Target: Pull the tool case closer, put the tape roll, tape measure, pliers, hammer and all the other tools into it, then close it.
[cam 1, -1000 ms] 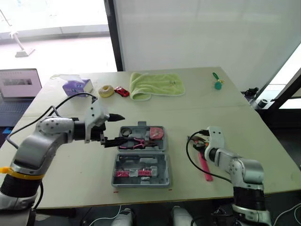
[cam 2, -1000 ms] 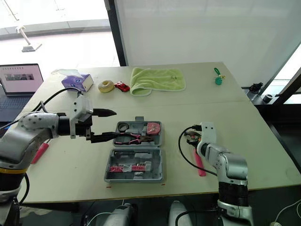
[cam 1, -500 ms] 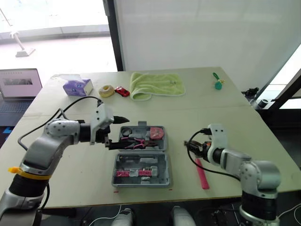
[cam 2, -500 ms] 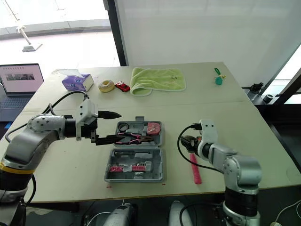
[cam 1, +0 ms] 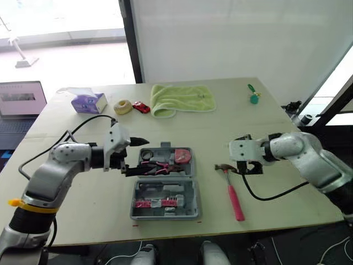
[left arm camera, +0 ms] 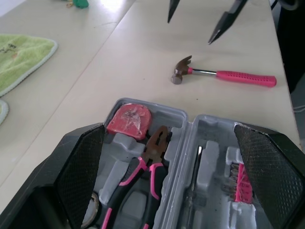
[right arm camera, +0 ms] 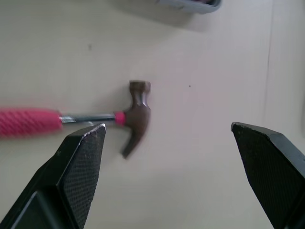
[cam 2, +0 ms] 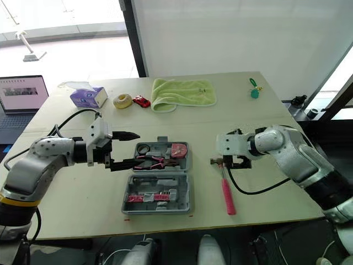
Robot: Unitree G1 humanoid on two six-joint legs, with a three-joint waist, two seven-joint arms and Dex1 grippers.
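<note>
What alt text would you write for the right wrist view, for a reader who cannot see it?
The right tool, its two black fingers spread wide, points at a hammer lying flat on the beige table. The hammer's brown head sits between the fingers and its pink handle runs out past one of them. A grey corner of the tool case shows beyond the hammer.

hammer (cam 1: 232, 186) 1 | tool case (cam 1: 191, 206) 1 | pliers (cam 1: 158, 167) 1 | tape roll (cam 1: 123, 106) 1

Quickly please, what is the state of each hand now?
Left hand: open, empty, at the tool case.
Right hand: open, empty, over the hammer.
</note>
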